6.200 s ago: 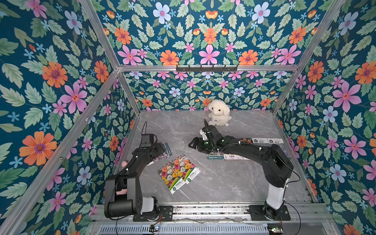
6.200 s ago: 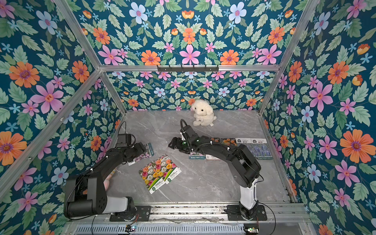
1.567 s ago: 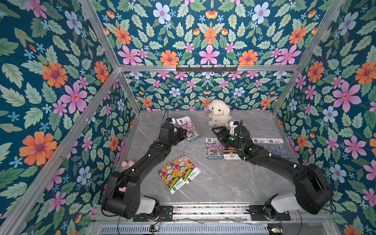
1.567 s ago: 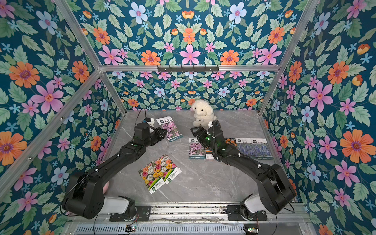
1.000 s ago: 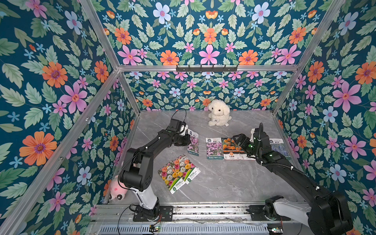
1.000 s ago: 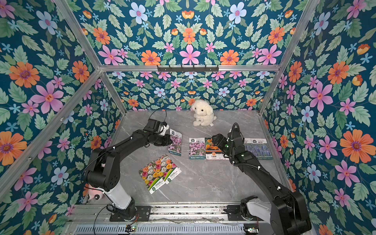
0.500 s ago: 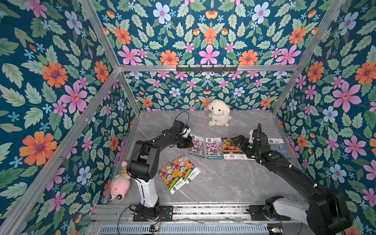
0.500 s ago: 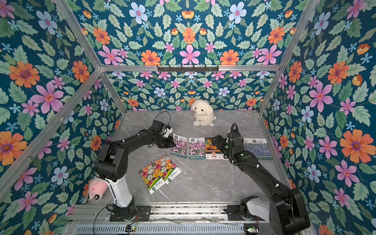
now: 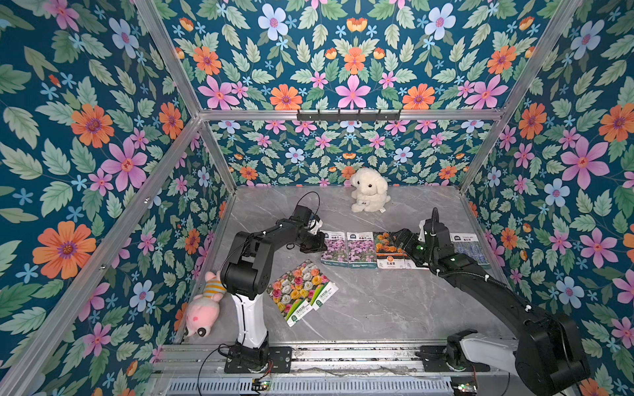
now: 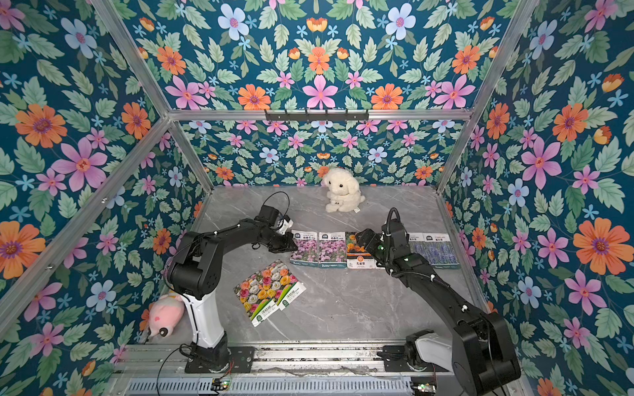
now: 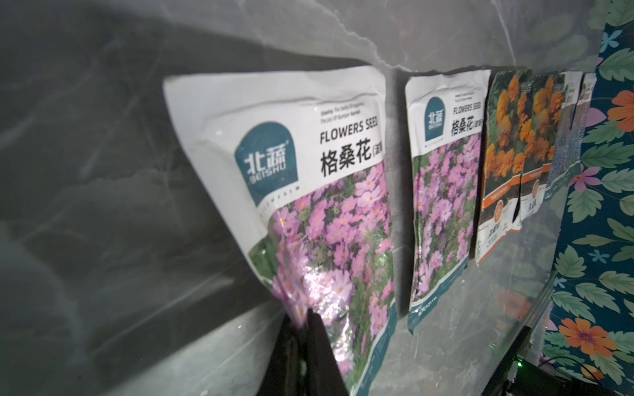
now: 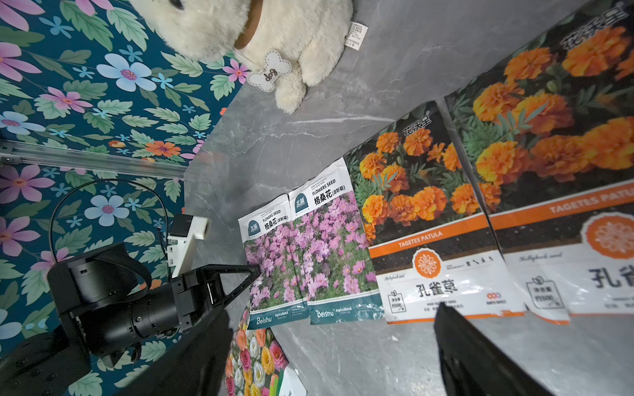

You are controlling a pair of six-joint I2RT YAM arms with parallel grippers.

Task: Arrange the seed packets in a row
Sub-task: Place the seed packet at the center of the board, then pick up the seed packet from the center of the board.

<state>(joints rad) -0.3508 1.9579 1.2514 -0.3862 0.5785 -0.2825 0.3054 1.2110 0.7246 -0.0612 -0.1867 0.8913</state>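
Nearest the front, the two multicolour packets [image 9: 300, 291] lie overlapped and skewed on the grey table [image 9: 377, 305], a small gap from the others, with the pink plush toy [image 9: 200, 308] by the left wall. Further back, six packets lie side by side. The left gripper [image 11: 302, 319] is closed, pinching the outer edge of the leftmost pink-purple packet [image 9: 335, 247], which sits just beside the second pink-purple packet [image 9: 361, 248]. Next come the marigold packets [image 9: 386, 252], with the right gripper [image 9: 400, 240] over them, jaws spread wide and holding nothing. Then come the lavender packets [image 9: 470, 247], partly hidden by the arm. The white plush dog [image 9: 368, 193] sits at the back wall
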